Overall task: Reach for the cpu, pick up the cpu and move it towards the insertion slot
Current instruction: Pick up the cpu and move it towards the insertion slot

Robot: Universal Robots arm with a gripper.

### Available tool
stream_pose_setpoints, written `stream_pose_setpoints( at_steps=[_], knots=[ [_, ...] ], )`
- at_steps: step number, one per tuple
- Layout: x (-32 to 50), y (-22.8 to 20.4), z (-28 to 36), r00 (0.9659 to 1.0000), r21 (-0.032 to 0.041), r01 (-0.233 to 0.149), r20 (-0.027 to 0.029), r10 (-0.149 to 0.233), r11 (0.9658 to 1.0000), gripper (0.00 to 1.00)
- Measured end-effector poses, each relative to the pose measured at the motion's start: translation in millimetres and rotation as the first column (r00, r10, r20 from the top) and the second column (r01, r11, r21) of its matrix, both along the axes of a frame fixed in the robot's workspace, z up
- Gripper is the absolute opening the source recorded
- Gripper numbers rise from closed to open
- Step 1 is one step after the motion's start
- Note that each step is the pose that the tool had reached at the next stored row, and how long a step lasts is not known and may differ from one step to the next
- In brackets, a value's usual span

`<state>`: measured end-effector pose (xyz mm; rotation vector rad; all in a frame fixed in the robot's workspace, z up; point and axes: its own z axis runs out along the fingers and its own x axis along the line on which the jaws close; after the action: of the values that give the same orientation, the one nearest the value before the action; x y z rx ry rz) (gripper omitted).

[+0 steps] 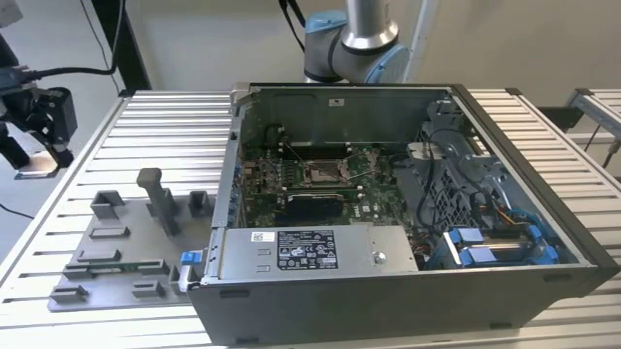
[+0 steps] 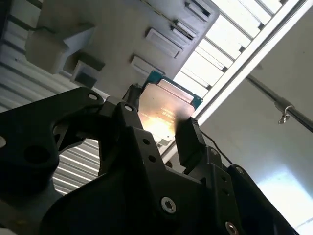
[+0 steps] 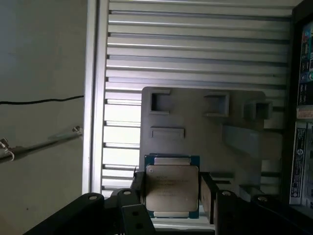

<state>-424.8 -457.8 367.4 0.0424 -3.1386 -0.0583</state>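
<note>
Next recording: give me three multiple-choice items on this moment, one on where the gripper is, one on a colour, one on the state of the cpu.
1. Where is the gripper in the exterior view?
A. At that view's left, away from the computer case
B. Inside the case
C. Directly above the case

2. What colour is the circuit board around the insertion slot?
A. Red
B. Green
C. White

3. What state is the cpu in?
A. Seated in the insertion slot
B. Lying loose inside the case
C. Clamped between the fingers

Key:
1 A, it sits at the far left, well off the case.
2 B, the board shows green inside the open case.
3 C, both wrist views show the fingers on two opposite edges of the cpu.
</note>
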Motion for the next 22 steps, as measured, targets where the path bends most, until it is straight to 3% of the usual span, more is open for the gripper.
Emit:
stream_pose_setpoints(
  at_steps=[13,19,22],
  knots=[
    [0.0,0.0,58.8,1.0,0.0002,0.0,0.0003,0.0,1.0,0.0],
    [1.9,0.1,59.9,1.0,0.0,0.0,0.0051,0.0,1.0,0.0],
    [14.3,0.0,59.8,1.0,0.0001,0.0,0.0055,0.0,1.0,0.0]
  ],
)
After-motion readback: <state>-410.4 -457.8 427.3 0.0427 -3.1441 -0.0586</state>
